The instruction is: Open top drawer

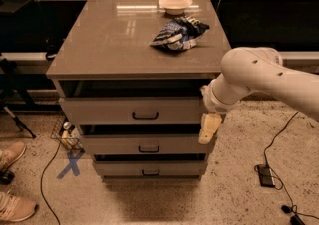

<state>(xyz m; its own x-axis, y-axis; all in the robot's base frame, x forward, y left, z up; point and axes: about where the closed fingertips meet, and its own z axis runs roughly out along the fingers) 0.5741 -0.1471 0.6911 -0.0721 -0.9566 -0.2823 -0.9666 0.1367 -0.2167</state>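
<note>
The top drawer (109, 110) is the tallest grey-beige front of a three-drawer cabinet, with a small black bar handle (145, 116) at its centre. A dark gap shows between its front and the countertop. My gripper (210, 128) is cream-coloured and hangs down from the white arm (259, 74) at the right end of the top drawer's front. It is right of the handle and not on it.
Two shorter drawers (148, 145) sit below. A blue-and-white crumpled bag (178, 33) and a white bowl (175, 2) lie on the cabinet top (109, 40). Cables and a black box (266, 175) lie on the floor to the right, shoes (14, 204) and a blue X mark (70, 163) to the left.
</note>
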